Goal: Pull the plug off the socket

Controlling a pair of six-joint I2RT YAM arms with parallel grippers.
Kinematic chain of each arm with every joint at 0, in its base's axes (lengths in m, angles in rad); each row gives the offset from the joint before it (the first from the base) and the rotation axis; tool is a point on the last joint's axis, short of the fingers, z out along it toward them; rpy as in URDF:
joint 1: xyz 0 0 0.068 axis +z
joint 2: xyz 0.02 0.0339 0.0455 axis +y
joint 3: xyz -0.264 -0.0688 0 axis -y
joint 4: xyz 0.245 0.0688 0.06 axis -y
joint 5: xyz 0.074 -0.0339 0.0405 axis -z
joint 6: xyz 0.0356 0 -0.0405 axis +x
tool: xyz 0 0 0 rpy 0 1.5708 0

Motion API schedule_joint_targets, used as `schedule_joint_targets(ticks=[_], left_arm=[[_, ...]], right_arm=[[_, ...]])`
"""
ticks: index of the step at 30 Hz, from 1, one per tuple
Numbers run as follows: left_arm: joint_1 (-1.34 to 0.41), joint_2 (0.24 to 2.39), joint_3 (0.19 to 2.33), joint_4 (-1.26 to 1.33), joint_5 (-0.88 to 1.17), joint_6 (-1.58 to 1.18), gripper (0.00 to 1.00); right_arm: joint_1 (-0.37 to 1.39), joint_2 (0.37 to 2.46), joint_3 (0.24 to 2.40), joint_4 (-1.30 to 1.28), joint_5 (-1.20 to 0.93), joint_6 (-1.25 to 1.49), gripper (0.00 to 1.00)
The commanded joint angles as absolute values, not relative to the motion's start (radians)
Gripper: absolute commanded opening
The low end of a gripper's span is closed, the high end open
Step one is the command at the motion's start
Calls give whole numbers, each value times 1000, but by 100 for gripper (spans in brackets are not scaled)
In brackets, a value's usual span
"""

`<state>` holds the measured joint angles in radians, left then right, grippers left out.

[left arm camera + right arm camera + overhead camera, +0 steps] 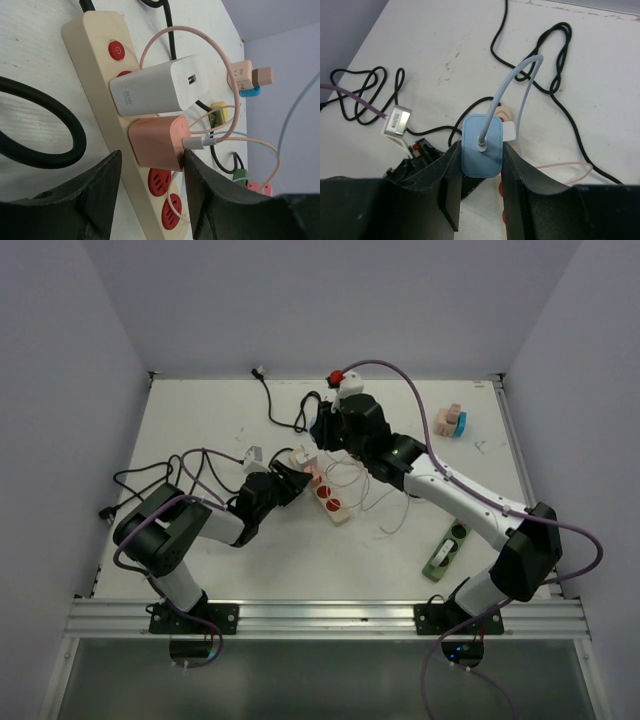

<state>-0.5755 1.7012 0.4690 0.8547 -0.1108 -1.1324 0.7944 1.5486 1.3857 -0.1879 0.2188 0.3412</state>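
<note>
Right gripper (481, 151): my two fingers are pressed on the sides of the blue plug (481, 145), which sits upright between them.
Blue plug: a pale blue cable (512, 80) comes out of its top face and makes a loop over the table (400, 560). Below the plug, the end of the cream power strip (90, 35) shows. I cannot tell from these views if the pins are fully out.
Left gripper (151, 167): my fingers are spread wide, one on each side of the power strip. One finger is just beside the pink charger (155, 142); I cannot tell if it touches.
Power strip: it lies flat on the table, between my two arms. The white charger (155, 90) and the pink charger are plugged in side by side, and two red sockets after them are free.
Around: a thick black cable (55, 125) curves beside the strip, and a green strip (447, 548) lies well apart, near my right arm.
</note>
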Motion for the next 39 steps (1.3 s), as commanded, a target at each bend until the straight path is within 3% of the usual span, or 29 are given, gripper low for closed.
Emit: schedule_joint_targets(ticks=[1,8,13,20,24,25,27,28,32,35,39], left_arm=[[-555,1747,388,482,-138,-1011,55],[-548,1654,368,558,-37,-971,76],[-548,1466,356,532,-20,-940,87],[-549,1250,408,356,-51,-864,99],[-549,1203,442,263,-55,-847,100],[-552,1194,449,246,-60,-844,100],[-560,1195,486,183,-80,-836,100],[-566,1207,504,157,-90,-831,100],[-624,1267,618,14,-204,-827,99],[-660,1327,705,-60,-236,-830,98],[-689,1417,811,-119,-285,-827,96]], right_arm=[[721,1451,1378,-167,253,327,0],[573,1319,1344,-207,301,291,0],[440,1237,1160,-155,292,365,0],[226,1276,912,-6,48,521,3],[172,1322,862,41,3,571,22],[164,1328,864,32,3,569,36],[158,1341,874,0,23,569,49],[155,1341,879,-35,32,568,63],[155,1318,907,-126,54,555,83],[155,1275,900,-146,58,537,90],[156,1201,878,-129,3,509,92]])
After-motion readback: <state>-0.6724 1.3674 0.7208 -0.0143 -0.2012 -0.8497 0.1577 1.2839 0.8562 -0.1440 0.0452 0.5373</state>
